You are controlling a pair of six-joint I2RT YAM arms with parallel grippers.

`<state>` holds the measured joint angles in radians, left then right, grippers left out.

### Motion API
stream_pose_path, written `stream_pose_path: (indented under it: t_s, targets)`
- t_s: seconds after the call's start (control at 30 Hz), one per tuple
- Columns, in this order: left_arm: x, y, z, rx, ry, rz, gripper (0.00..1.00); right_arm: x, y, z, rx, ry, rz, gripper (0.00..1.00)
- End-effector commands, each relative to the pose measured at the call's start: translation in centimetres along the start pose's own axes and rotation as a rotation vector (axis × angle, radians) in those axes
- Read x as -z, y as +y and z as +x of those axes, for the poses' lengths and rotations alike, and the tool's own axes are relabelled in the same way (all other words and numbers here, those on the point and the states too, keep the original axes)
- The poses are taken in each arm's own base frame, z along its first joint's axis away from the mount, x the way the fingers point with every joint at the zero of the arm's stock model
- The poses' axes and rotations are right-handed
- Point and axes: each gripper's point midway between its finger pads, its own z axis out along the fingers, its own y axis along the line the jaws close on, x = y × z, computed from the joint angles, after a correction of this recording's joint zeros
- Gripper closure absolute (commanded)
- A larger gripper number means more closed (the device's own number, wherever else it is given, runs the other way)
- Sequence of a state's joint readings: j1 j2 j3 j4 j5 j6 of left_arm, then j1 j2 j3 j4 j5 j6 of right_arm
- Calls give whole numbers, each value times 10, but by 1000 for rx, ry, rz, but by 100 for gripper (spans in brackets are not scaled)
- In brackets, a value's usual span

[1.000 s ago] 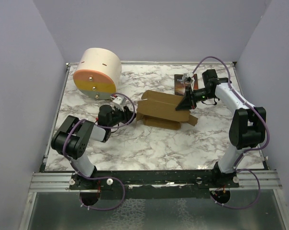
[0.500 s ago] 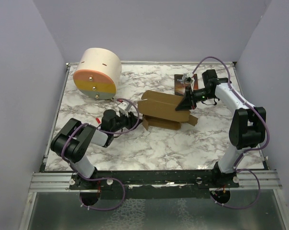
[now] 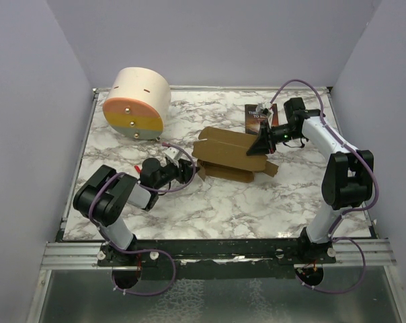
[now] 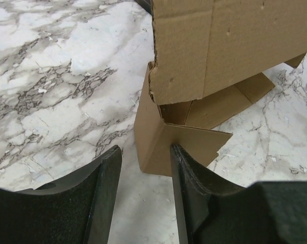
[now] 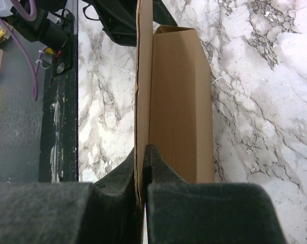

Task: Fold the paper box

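Left claw [image 3: 187, 170] has slid toward 3 o'clock, released beside the partly hidden paper box [image 3: 226, 153]; right claw [image 3: 259, 147] grasps its flap.

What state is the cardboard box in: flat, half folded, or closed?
Half folded, not closed. The paper box has raised walls, but its end gapes open with a flap sticking out; the right hand pinches it.

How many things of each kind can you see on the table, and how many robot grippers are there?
Cardboard box: 1
Book: 1
Big round drum: 1
Robot grippers: 2, the left gripper and the right gripper
Total: 5
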<state>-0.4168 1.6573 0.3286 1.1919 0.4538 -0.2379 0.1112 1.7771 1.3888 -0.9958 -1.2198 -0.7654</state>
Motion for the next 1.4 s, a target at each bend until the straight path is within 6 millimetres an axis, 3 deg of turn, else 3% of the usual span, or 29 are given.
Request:
stream_pose_path:
  t_s: [0.0,0.2,0.87,1.37]
  targets:
    - [-12,2,-27,-122,-101,11,53,-3,0,7,-21,-3,-23,99]
    - [-18,2,-19,-157,-85,33,52,-3,0,7,-23,-5,-26,99]
    - [-32,-5,-24,-254,-157,69,41,-9,1,10,-24,7,-31,99]
    - [-39,0,-29,-321,-233,-87,40,-13,3,11,-25,13,-45,99]
